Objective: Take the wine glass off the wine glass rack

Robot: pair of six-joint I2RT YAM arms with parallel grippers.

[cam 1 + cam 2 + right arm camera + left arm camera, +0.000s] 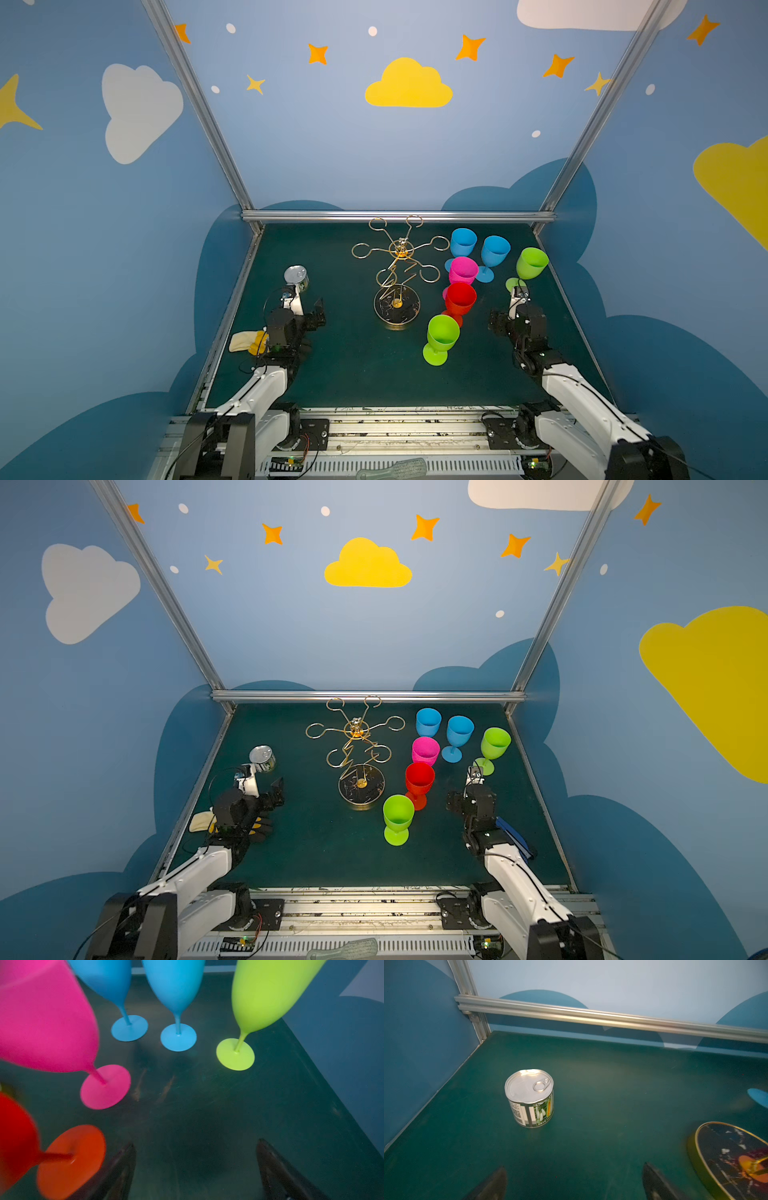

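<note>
Rack point(386, 311) of gold wire stands upright on the green table point(353, 374), centred toward the back wall; we count six wine glasses point(462, 269) upright to its right, the red glass point(460, 298) nearest its base. Left gripper point(574, 1183) hangs released, jaws wide, near a tin can point(529, 1097); right gripper point(196, 1159), jaws likewise spread and gripping nothing, sits low before the glasses' feet.

Cropped, blurred, hidden

In the right wrist view the red wine glass point(16, 1142) and pink wine glass point(45, 1022) are blurred and cropped. The left wrist view catches only part of the base of the wine glass rack point(720, 1147). In both top views the left arm point(266, 382) half hides a cream, yellow and black work glove
</note>
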